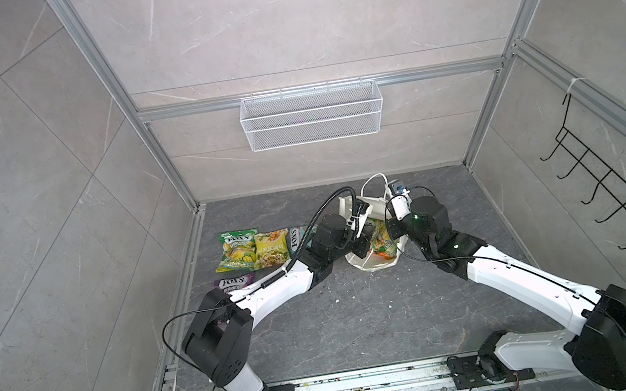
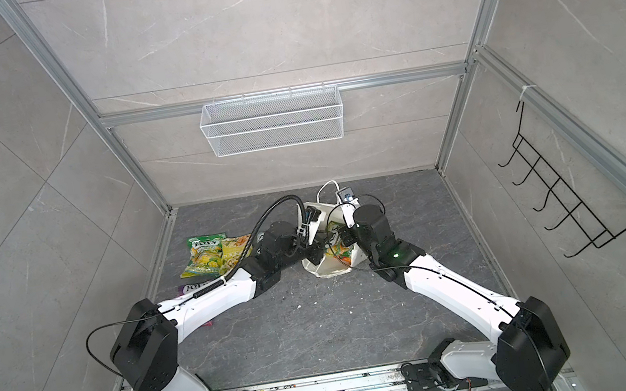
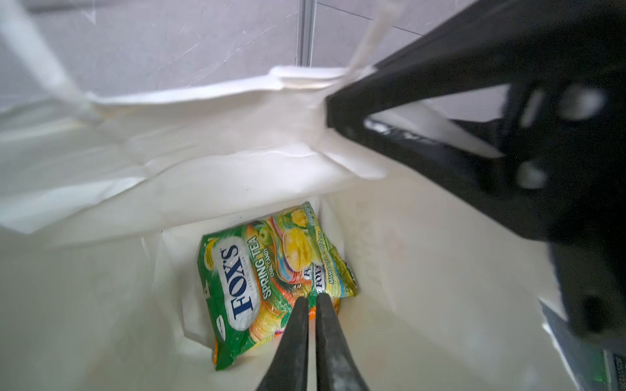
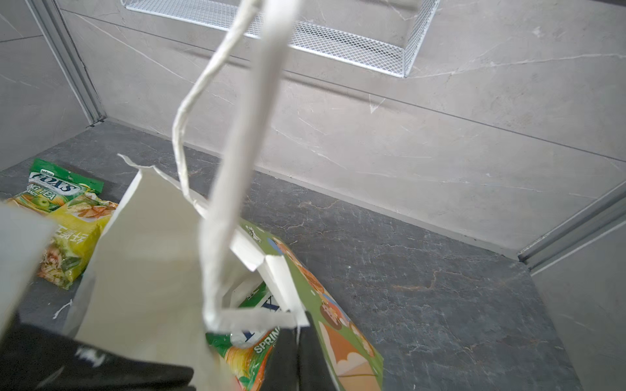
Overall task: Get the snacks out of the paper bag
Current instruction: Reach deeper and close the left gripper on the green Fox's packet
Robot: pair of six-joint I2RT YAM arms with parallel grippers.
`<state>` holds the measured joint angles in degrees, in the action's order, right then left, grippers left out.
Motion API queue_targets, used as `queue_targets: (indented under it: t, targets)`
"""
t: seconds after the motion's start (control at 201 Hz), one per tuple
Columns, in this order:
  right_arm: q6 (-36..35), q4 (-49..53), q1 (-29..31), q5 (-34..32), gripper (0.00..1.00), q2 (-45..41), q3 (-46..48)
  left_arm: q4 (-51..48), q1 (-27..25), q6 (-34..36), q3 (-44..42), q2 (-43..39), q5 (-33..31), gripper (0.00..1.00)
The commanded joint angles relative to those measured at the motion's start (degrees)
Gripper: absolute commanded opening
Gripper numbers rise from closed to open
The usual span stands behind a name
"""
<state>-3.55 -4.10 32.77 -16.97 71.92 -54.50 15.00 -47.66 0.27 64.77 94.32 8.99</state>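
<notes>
Left wrist view, inside the bag: a green FOX'S Spring Tea packet [image 3: 237, 287] lies on the bottom of the paper bag [image 3: 203, 169]. A yellow-green FOX'S wrapper [image 3: 325, 270] overlaps one end of it; whether that is a separate packet I cannot tell.
Paper bag: in both top views it stands mouth-up on the dark floor [image 1: 363, 315], mid-scene toward the far wall, between the two arms [image 1: 373, 269] [image 2: 327, 271]. Its green printed side faces right.
Left gripper: it [image 3: 312, 299] reaches down into the bag. The fingers are almost pressed together, with only a thin slit between them. The tips are well above the Spring Tea packet and only overlap its edge in the wrist view.
Right gripper: it [image 4: 298, 333] is pressed together on the bag's right rim, at the root of a white cord handle [image 4: 237, 159]. The left wrist view shows the same clamp on the rim [image 3: 333, 113].
Packets already out: all lie flat on the floor left of the bag.
- green-yellow FOX'S packet [image 1: 235, 250] – farthest left.
- plain yellow packet [image 1: 272, 249], touching its right side.
- teal packet [image 1: 295, 241], next on the right, partly under the left arm.
- purple packet [image 1: 234, 283], nearer, half hidden by the same arm.
Far wall: a white wire basket [image 1: 313, 121] hangs well above the floor.
</notes>
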Motion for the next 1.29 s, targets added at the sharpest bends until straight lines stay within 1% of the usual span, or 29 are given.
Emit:
queue_targets:
  t: [0.0,0.189,0.294,0.388,0.428,0.483,0.567,0.667,0.707,0.771,0.846,0.916,0.971,1.06,1.16,1.214,1.289]
  targets:
    - [1.6,-3.5,0.2,-0.3,0.0,0.0,-2.8,-1.2,-2.1,5.3,1.1,0.9,1.3,0.1]
    - [1.3,-2.8,0.2,-0.8,0.0,-0.6,-2.9,-1.7,-3.8,7.8,1.6,3.2,1.6,0.08]
    - [1.0,-3.2,0.2,-1.5,0.0,-1.0,-2.5,-5.7,-4.1,9.9,4.2,5.8,0.5,0.07]
    - [0.8,-2.5,0.2,-1.9,0.0,-1.0,-2.8,-7.8,-4.3,10.0,5.8,7.1,-0.2,0.06]
    - [0.6,-2.6,0.1,-1.9,0.0,-1.2,-2.6,-8.6,-4.3,9.6,6.6,8.0,-2.0,0.06]
    - [0.6,-3.3,0.1,-2.0,0.0,-1.3,-2.2,-11.0,-4.1,9.0,8.4,9.7,-4.0,0.03]
    - [0.5,-3.9,0.2,-1.9,0.0,-1.3,-1.9,-11.9,-4.1,8.2,9.6,11.7,-7.5,0.04]
    - [0.1,-3.9,0.2,-0.3,0.0,-1.2,-2.1,-12.1,-3.7,6.3,10.6,13.1,-9.3,0.06]
    - [-0.2,-4.3,0.2,0.7,0.0,-1.2,-1.7,-11.3,-3.4,5.7,10.5,13.3,-9.0,0.06]
    - [-0.4,-5.0,0.2,2.1,0.0,-1.3,-1.3,-9.9,-2.5,3.7,10.4,13.8,-8.9,0.08]
    - [-0.5,-5.0,0.3,3.1,0.0,-1.4,-1.1,-9.7,-0.9,1.0,11.0,14.4,-6.3,0.1]
    - [-0.5,-5.0,0.2,3.5,0.0,-1.8,-0.8,-7.7,0.5,-1.1,10.2,14.2,-4.7,0.15]
    - [-0.8,-5.4,0.2,3.9,0.0,-2.0,-0.2,-6.1,1.3,-2.4,9.4,14.2,-5.0,0.19]
    - [-1.1,-6.6,0.2,4.7,0.0,-2.3,1.0,-4.5,2.4,-3.3,9.3,14.6,-4.6,0.27]
    - [-0.9,-6.3,0.2,5.2,0.0,-2.0,1.3,-3.6,3.0,-3.9,10.2,15.0,-4.3,0.31]
    - [-0.9,-6.5,0.3,5.8,0.0,-2.0,1.7,-3.2,3.1,-4.1,10.7,15.3,-5.2,0.4]
    - [-1.0,-7.3,0.2,6.4,0.0,-2.0,2.4,-2.2,3.1,-4.0,11.2,15.9,-5.7,0.41]
